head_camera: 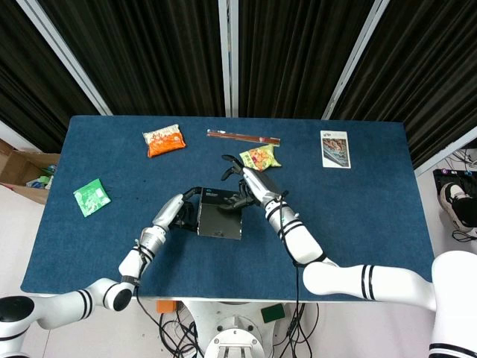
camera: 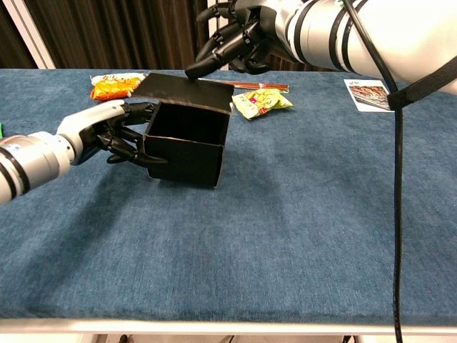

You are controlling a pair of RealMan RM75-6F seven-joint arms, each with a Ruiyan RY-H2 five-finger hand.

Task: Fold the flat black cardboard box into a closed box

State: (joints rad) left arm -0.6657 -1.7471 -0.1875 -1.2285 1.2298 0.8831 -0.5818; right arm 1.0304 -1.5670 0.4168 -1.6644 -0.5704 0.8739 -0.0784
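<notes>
The black cardboard box (head_camera: 219, 221) (camera: 184, 146) stands near the middle of the blue table (head_camera: 358, 216), tilted a little. Its lid (camera: 183, 87) lies folded down over the opening, still slightly raised at the front so the dark inside shows in the chest view. My left hand (head_camera: 179, 209) (camera: 118, 136) grips the box's left wall, with fingers wrapped onto the front face. My right hand (head_camera: 246, 191) (camera: 239, 34) hovers over the box with fingers spread, and one fingertip (camera: 193, 72) presses on the lid's far edge.
Behind the box lie a yellow-green snack bag (head_camera: 261, 158) (camera: 262, 101), a thin red-brown stick (head_camera: 243, 136), an orange snack bag (head_camera: 163, 140) (camera: 114, 86) and a printed card (head_camera: 335, 148) (camera: 368, 94). A green packet (head_camera: 92, 198) sits at the far left.
</notes>
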